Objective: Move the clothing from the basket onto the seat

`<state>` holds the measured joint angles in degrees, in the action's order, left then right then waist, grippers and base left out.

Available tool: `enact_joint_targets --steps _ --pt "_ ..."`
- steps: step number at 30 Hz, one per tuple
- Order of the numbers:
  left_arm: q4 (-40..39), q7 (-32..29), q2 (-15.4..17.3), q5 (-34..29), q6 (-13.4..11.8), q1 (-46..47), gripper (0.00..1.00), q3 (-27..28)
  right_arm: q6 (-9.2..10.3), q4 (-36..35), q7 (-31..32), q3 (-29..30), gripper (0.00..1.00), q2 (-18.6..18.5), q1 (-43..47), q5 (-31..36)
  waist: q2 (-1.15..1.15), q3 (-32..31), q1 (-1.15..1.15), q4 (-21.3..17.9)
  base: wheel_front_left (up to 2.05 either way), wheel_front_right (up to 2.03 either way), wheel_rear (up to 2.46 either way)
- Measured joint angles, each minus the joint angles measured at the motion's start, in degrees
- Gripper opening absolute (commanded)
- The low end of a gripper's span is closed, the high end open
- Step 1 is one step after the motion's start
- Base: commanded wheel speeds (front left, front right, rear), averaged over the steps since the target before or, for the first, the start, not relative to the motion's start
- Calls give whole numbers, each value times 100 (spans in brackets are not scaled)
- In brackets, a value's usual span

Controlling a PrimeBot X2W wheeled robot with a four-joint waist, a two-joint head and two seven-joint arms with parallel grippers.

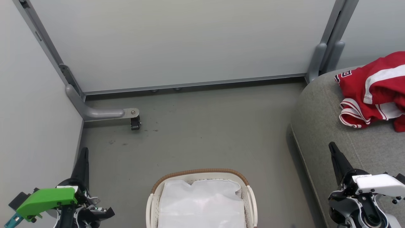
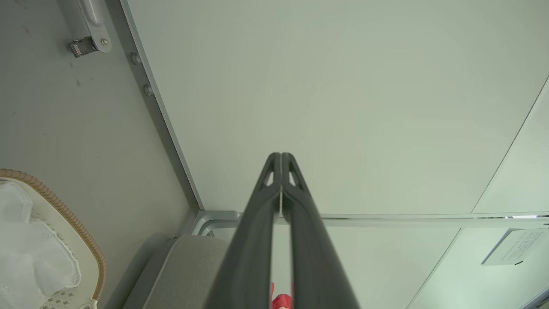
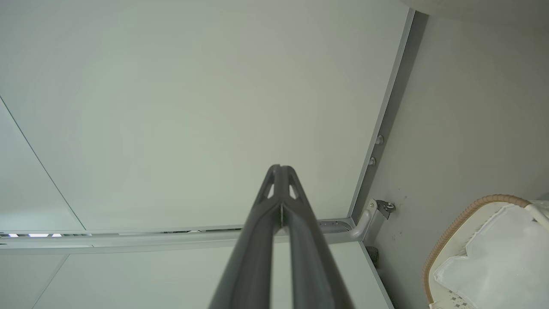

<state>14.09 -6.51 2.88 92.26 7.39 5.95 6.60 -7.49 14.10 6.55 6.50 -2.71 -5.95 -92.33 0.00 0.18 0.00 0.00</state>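
Note:
The red clothing (image 1: 376,91) with white stripe trim lies crumpled on the grey seat (image 1: 322,126) at the right; a sliver of that clothing (image 2: 281,300) peeks between my left fingers in the left wrist view. The white basket (image 1: 155,202) with its brown rim stands on the floor at the bottom centre, and only its white liner cloth (image 1: 202,202) shows inside it. My left gripper (image 1: 84,152) is shut at the lower left, holding nothing. Over the seat's near edge at the lower right, my right gripper (image 1: 332,147) is shut and holds nothing.
Pale partition walls (image 1: 177,41) close the space at the back and left. A grey metal foot with a small black caster (image 1: 135,122) sits on the floor at the back left. Grey floor (image 1: 205,133) lies between basket, walls and seat.

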Motion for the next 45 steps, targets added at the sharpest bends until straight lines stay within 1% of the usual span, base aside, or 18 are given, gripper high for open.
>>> enact_joint_targets --steps 45 --pt "-1 0 -1 0 0 0 0 0 0 -1 0 0 0 0 -1 0 0 0 0 0 0 0 0"
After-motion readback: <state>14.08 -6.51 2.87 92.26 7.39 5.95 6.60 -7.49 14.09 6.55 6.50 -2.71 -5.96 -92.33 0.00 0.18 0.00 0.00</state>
